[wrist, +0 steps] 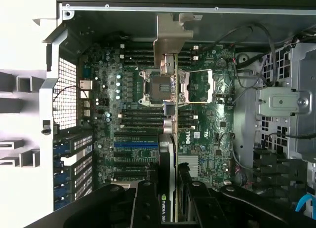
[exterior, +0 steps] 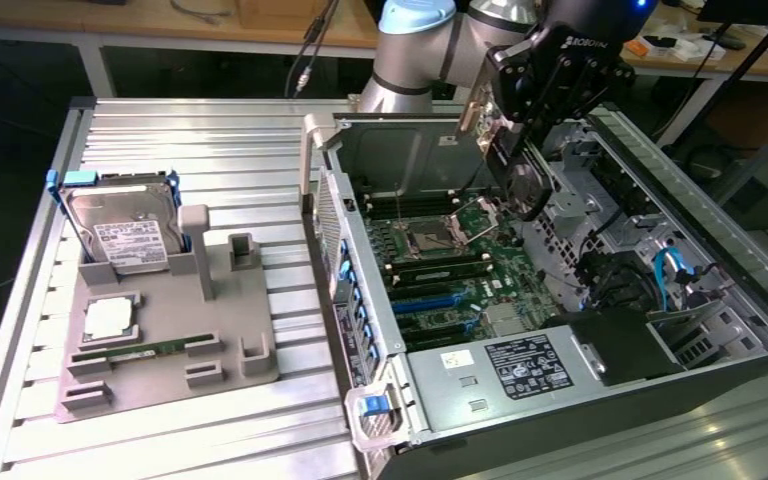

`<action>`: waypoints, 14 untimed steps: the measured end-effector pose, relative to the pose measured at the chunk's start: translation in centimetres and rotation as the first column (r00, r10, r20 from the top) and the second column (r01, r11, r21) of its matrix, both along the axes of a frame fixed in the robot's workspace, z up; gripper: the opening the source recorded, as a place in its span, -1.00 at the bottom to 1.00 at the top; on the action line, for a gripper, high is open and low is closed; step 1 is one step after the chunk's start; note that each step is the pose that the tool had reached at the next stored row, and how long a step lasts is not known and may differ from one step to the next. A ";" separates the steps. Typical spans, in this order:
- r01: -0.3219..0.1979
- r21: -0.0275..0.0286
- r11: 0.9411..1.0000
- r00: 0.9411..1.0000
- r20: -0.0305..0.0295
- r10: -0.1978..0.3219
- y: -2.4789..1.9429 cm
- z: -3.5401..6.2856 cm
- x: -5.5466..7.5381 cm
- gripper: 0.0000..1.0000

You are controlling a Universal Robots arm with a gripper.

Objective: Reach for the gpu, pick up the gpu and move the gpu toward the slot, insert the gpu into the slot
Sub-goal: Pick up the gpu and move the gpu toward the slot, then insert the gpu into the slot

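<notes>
1. Gripper [exterior: 534,110] sits in the upper right of the exterior view, above the open computer case [exterior: 704,230].
2. Jaws partly closed, clamped on the gpu [exterior: 528,180]; the card hangs tilted below the fingers, clear of the motherboard [exterior: 458,250].
3. Wrist view: gripper [wrist: 170,208] with a dark finger [wrist: 148,203] on each face of the gpu [wrist: 174,154]. The card is seen edge-on, its silver bracket at the far end, past the CPU socket [wrist: 160,85].
4. The slot [wrist: 136,145], a long blue strip, lies just beside the card's line and is unoccupied.
5. Hard drive [exterior: 124,235] stands in its grey fixture at the exterior view's left, well apart.
</notes>
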State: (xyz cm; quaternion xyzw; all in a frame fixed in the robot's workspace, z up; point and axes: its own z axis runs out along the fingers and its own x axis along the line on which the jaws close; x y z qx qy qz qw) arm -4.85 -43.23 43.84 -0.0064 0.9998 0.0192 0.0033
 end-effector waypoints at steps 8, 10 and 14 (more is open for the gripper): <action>-0.003 0.000 1.000 1.000 0.000 0.003 0.00 0.00 0.0 -0.47; -0.018 0.000 1.000 1.000 0.000 0.018 0.00 0.00 0.0 -0.47; -0.055 0.000 0.998 0.998 0.000 0.055 0.00 0.00 0.0 -0.47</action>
